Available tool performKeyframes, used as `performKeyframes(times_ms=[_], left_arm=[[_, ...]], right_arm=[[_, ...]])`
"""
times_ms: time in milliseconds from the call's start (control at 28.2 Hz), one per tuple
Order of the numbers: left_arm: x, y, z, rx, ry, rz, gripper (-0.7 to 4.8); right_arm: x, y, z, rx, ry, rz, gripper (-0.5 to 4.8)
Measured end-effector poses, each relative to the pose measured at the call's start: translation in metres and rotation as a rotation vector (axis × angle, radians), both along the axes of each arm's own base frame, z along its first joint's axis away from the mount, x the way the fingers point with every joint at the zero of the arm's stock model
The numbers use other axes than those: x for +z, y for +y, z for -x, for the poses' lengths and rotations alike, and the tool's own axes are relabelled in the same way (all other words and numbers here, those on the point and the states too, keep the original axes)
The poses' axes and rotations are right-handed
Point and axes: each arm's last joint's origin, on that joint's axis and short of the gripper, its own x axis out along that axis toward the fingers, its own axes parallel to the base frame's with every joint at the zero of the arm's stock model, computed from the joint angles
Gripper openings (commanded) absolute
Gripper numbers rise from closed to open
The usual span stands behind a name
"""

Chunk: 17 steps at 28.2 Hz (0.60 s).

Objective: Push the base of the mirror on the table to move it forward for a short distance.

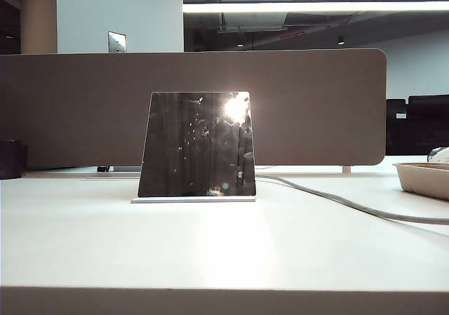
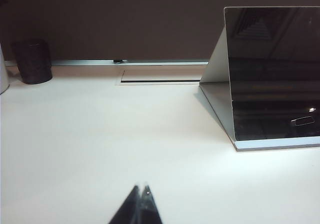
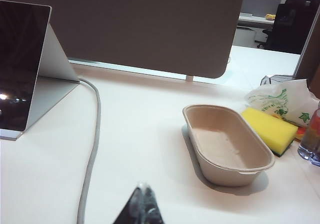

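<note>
The mirror [image 1: 197, 145] stands upright in the middle of the white table [image 1: 224, 252], dark-faced with a bright glint near its top right. Its thin white base [image 1: 193, 200] lies flat under the bottom edge. Neither gripper shows in the exterior view. In the left wrist view my left gripper [image 2: 141, 188] is shut and empty above bare table, well short of the mirror [image 2: 275, 69] and its base [image 2: 277, 144]. In the right wrist view my right gripper [image 3: 143, 186] is shut and empty, with the mirror [image 3: 20, 64] and a base corner [image 3: 7, 134] off to one side.
A brown partition panel [image 1: 316, 104] runs behind the mirror. A grey cable [image 1: 337, 204] trails from the mirror's back toward the right. A beige tray [image 3: 227, 144], yellow sponge [image 3: 270, 129] and plastic bag [image 3: 280, 99] sit right. A dark cup [image 2: 32, 60] stands far left.
</note>
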Motion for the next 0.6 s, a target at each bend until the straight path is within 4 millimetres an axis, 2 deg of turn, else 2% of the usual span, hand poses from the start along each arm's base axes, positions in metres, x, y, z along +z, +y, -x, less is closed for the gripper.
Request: performKeyframes(times_ms=[284,603], left_arm=[[0.0,0.0,0.0,0.0,0.0,0.0,-0.01],[0.0,0.0,0.0,0.0,0.0,0.0,-0.01]], right_arm=[[-0.0006,-0.0031,-0.0002,-0.106,0.009,-0.051,0.0],[-0.0006,-0.003,-0.0002,-0.1,0.009,-0.065,0.0]])
